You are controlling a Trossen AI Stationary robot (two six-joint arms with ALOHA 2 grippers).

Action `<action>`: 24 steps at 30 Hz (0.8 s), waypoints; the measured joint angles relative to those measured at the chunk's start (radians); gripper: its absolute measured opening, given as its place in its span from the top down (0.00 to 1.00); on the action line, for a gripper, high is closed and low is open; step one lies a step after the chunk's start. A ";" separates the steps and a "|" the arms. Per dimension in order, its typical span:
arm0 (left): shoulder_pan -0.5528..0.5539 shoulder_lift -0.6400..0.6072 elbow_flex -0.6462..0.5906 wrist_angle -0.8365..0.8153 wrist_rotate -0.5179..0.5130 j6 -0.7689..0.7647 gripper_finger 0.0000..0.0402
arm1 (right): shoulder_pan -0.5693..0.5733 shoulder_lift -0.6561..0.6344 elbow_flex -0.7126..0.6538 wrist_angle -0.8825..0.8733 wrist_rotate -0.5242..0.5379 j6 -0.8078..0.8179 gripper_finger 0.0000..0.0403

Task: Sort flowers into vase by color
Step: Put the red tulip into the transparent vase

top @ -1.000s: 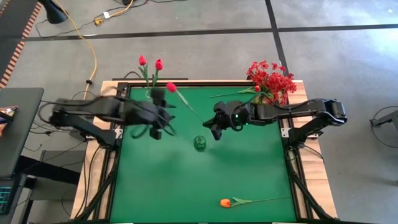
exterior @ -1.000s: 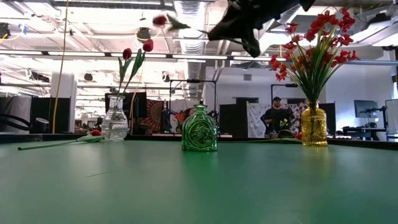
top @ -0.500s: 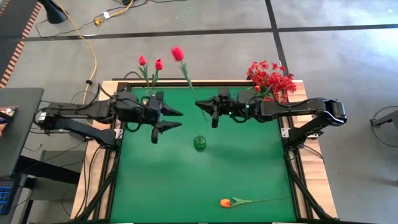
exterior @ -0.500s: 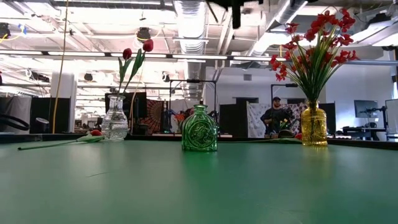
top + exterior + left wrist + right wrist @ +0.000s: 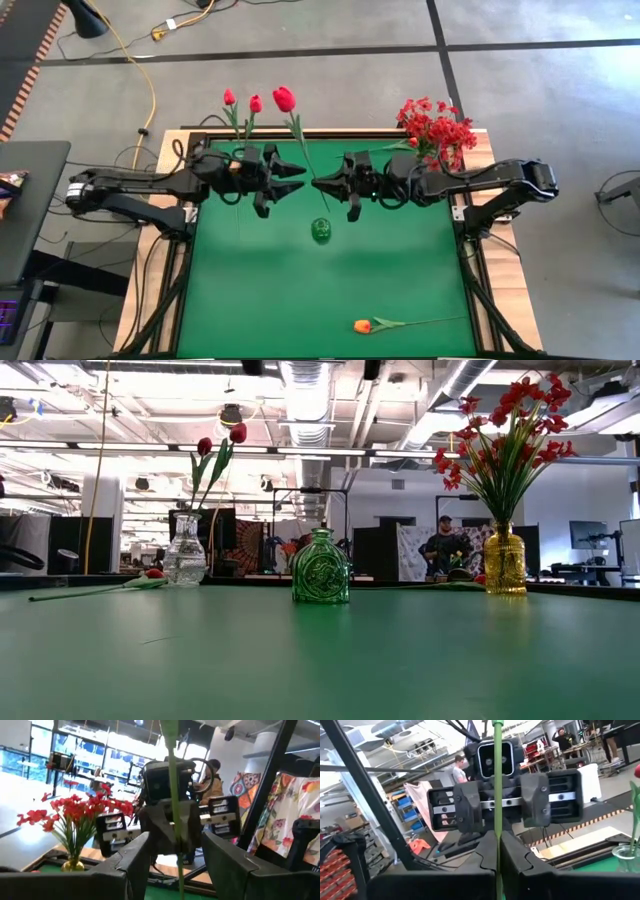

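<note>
The red tulip (image 5: 285, 99) stood upright above the green surface (image 5: 300, 280) between the two arms, its thin stem (image 5: 496, 795) pinched low down in the right gripper (image 5: 326, 184), whose jaws were pressed together. The left gripper (image 5: 288, 180) faced it with jaws spread on either side of the stem. The flower looked light and top-heavy on a thin, bendy stem, so a firm hold on the stem, well below the bloom, seemed best.

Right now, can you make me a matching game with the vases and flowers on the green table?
Things:
1. clear vase
2. yellow vase
3. green vase
4. orange tulip

States:
A. holds no flowers
B. lying flat on the table
C. holds two red tulips
D. holds sprays of small red blossoms

Pairs: 1-C, 2-D, 3-A, 4-B
</note>
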 joint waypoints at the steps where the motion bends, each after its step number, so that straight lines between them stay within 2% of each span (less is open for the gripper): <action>1: 0.008 0.015 0.000 0.025 0.019 0.000 0.59 | 0.005 0.000 0.000 -0.001 0.000 0.000 0.93; 5: 0.042 0.082 0.000 0.171 0.104 -0.027 0.59 | 0.024 0.000 0.000 -0.002 0.000 0.000 0.93; 10: 0.060 0.141 0.000 0.325 0.223 -0.154 0.59 | 0.028 0.000 0.000 -0.025 0.000 0.000 0.93; 24: 0.062 0.137 0.000 0.310 0.200 -0.171 0.59 | 0.011 0.000 0.000 -0.040 0.005 -0.045 0.93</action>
